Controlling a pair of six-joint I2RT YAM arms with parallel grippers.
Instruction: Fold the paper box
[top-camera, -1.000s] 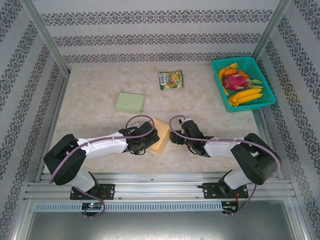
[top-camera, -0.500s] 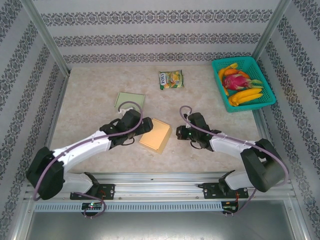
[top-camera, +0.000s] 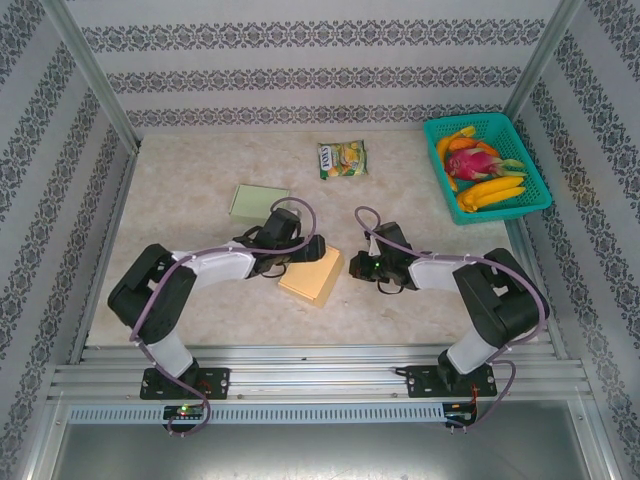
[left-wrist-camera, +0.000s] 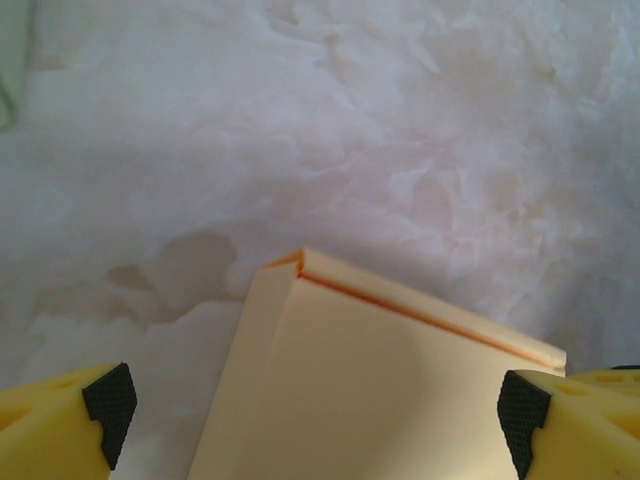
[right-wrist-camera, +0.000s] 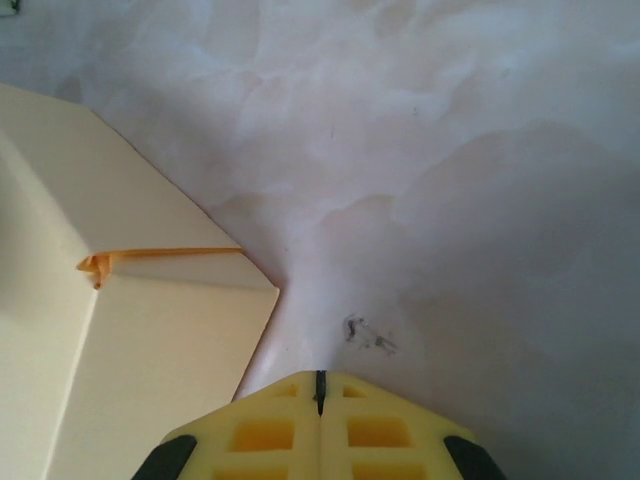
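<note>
Okay, green flat box (top-camera: 252, 200) sits leftmost, just beyond my left arm; my left claw (left-wrist-camera: 315, 410) is spread wide, pads (left-wrist-camera: 110, 398) either side of the tan paper box (top-camera: 312, 278); box lies flat mid-table between both claws; my right claw (right-wrist-camera: 320, 392) is pinched tight on nothing, tip just beside the box's right corner; fruit basket (top-camera: 498, 212) far right.
</note>
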